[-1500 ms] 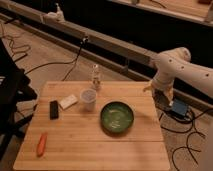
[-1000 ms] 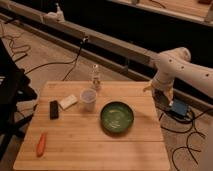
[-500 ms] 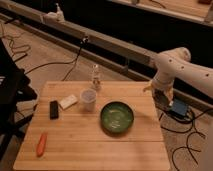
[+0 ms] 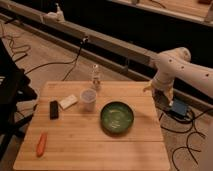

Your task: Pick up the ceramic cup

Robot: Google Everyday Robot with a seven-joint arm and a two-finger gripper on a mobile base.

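Bench (image 4: 90, 145) of pale wood carries a dark green bowl (image 4: 117, 117), with the robot's white arm (image 4: 172, 67) beyond the bowl's right. Ceramic cup (image 4: 88, 99) stands upright just left of the bowl. Gripper (image 4: 151, 89) hangs up-right of the bowl, well apart from the cup; it is open.

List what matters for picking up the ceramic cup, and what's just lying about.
For the job: ceramic cup, standing on the table; gripper, by the table's right edge, apart from the cup.
Lying about: green bowl; clear bottle; black block; pale bar; orange item; blue box.
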